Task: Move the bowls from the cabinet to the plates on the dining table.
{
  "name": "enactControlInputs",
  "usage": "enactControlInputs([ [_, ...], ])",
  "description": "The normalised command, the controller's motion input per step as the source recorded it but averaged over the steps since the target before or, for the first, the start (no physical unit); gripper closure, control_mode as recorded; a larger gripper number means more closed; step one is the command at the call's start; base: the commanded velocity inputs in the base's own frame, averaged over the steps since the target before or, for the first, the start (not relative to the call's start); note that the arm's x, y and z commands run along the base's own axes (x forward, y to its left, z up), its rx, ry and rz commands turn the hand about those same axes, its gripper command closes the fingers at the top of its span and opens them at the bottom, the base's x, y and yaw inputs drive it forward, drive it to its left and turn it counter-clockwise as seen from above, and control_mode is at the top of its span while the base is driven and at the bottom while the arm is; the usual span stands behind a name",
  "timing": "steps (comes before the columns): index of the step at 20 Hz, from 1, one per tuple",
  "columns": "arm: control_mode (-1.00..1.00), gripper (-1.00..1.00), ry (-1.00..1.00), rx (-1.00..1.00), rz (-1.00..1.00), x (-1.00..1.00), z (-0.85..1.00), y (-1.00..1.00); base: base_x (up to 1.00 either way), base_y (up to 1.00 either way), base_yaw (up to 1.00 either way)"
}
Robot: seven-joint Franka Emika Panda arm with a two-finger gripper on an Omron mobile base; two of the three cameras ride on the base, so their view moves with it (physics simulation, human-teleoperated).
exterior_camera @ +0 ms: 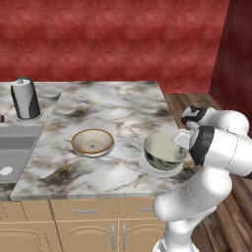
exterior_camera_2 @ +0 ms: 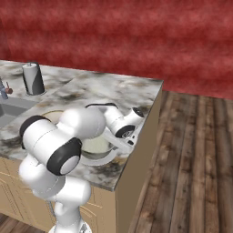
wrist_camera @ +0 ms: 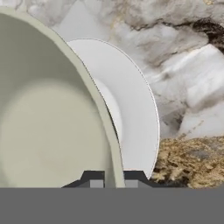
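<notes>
The deep grey-green bowl (exterior_camera: 164, 151) (exterior_camera_2: 94, 145) (wrist_camera: 48, 127) is over a pale plate (exterior_camera: 158, 171) (wrist_camera: 140, 113) near the right front corner of the marble dining table (exterior_camera: 113, 106). Whether it rests on the plate I cannot tell. My gripper (exterior_camera: 180, 140) (wrist_camera: 113, 179) is shut on the bowl's right rim, one fingertip inside and one outside. To the left, the shallow tan bowl (exterior_camera: 92, 141) (exterior_camera_2: 49, 116) sits directly on the marble; the arm hides part of it in the right base view. Cabinet doors are in view below the marble top.
A dark cylinder with a white top (exterior_camera: 24, 98) (exterior_camera_2: 33, 78) stands at the back left. A grey sink (exterior_camera: 15, 150) (exterior_camera_2: 11, 109) lies left of the bowls. The table ends just right of the held bowl, with wooden floor (exterior_camera_2: 191, 150) beyond.
</notes>
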Motion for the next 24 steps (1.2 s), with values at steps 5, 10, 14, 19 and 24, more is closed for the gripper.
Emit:
enactControlInputs([
  [5,-1.00,-1.00,-0.01,-0.01,0.02,0.13,-0.08,-0.06,0.00,0.00,0.00],
  [10,-1.00,-1.00,-0.01,0.01,0.02,-0.01,0.32,-0.06,0.00,0.00,0.00],
  [14,-1.00,-1.00,0.00,0.06,0.00,-0.02,0.46,-0.06,0.00,0.00,0.00],
  [19,-1.00,-1.00,0.00,0.06,0.00,-0.01,0.54,-0.10,0.00,0.00,0.00],
  [24,-1.00,-1.00,0.00,0.04,0.00,-0.03,0.55,-0.05,0.00,0.00,0.00],
])
